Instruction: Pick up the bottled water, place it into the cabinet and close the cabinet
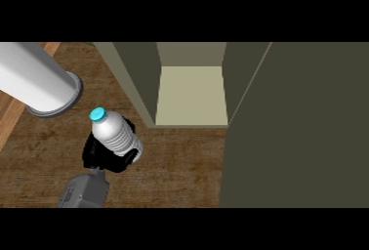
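The left hand (108, 155) is curled round the lower body of the bottle (115, 133), which is tilted over the counter (173, 166), cap (98, 114) up, just left of the open cabinet (191, 97) — its door (296, 127) swung out at the right. The bottle looks like thin ribbed plastic, probably light but smooth and squashable, so a hold low on the ribbed body seems better than at the narrow neck — the ribs should keep it from slipping. The right hand is out of view.
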Robot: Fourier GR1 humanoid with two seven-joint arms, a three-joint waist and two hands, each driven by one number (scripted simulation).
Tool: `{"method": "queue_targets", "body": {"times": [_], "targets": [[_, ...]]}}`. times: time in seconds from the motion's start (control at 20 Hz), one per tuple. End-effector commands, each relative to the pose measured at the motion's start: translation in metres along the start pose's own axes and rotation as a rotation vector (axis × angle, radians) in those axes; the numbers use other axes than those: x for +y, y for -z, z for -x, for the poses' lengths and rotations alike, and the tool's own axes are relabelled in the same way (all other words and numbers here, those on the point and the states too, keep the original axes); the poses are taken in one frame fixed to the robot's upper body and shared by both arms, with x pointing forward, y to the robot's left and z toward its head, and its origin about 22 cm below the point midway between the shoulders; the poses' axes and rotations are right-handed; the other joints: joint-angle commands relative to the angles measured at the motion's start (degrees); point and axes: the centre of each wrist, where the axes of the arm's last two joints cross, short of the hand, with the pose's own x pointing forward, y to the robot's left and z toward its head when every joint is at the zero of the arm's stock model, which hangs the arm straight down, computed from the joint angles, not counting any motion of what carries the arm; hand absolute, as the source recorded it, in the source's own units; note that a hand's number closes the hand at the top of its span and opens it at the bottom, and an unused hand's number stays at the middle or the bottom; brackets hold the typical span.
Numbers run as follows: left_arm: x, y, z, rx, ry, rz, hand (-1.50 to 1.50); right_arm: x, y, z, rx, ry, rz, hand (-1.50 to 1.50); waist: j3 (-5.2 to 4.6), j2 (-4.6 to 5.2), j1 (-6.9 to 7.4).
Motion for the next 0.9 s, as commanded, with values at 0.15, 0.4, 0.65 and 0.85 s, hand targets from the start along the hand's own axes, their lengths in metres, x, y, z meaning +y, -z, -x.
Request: {"method": "queue_targets", "body": {"times": [0.15,0.4,0.65,0.85], "targets": [[-0.067,0.022,0.003,-0.041,0.047,0.029,1.50,-0.002,0.009,-0.012,0.015,-0.006,-0.006,-1.50,-0.06,0.17,-0.36],[-0.115,0.055,-0.030,-0.025,0.095,0.015,1.50,0.001,0.011,-0.004,0.000,0.016,-0.003,-1.50,-0.03,0.13,-0.35],[-0.130,0.079,-0.038,-0.065,0.222,0.006,1.50,0.005,0.002,-0.004,-0.001,0.039,-0.017,-1.50,-0.03,0.21,-1.11],[-0.147,0.096,-0.044,-0.106,0.323,-0.019,1.50,-0.014,0.005,0.007,0.005,0.020,-0.029,-1.50,0.06,0.55,-2.61]]}}
